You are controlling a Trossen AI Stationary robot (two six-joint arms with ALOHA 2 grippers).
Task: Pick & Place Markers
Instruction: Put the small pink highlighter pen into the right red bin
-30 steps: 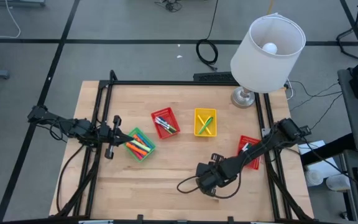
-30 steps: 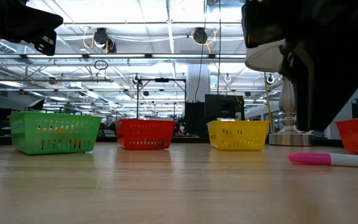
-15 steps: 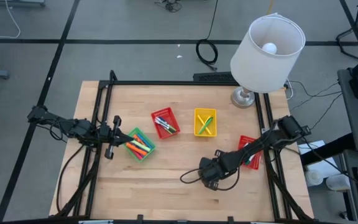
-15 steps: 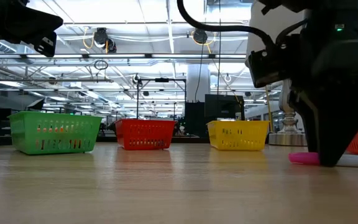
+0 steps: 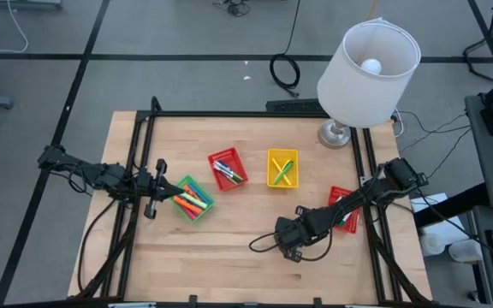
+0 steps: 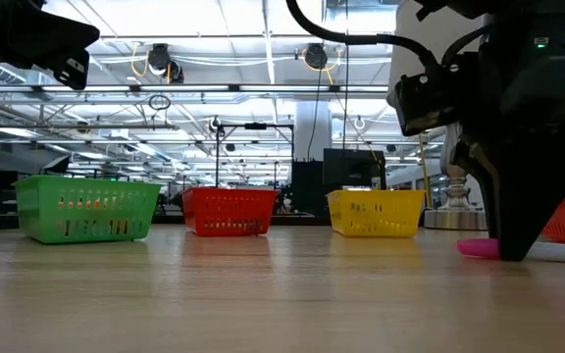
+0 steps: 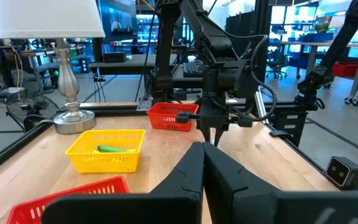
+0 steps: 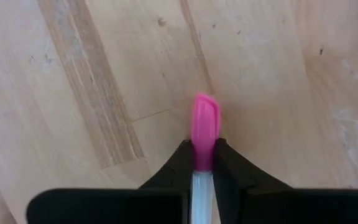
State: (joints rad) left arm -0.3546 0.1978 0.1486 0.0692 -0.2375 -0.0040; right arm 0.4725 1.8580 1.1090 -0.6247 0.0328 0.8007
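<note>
Right pincer (image 8: 204, 163) is down at the tabletop (image 5: 229, 248), near the front edge and right of centre, its fingers (image 8: 232, 171) closed on a pink-capped marker (image 8: 204, 127) with a white barrel. The marker lies flat on the wood; the pink cap sticks out past the fingertips. In the low view the same marker (image 6: 479, 248) shows at the foot of the arm. Left pincer (image 5: 163, 187) is closed and empty, held above the left side just beside the green basket (image 5: 193, 198). Other markers (image 5: 227, 170) lie in the green, red (image 5: 228, 168) and yellow (image 5: 282, 168) baskets. A second red basket (image 5: 347, 207) sits at the right edge. A lamp (image 5: 368, 64) stands at the far right corner.
</note>
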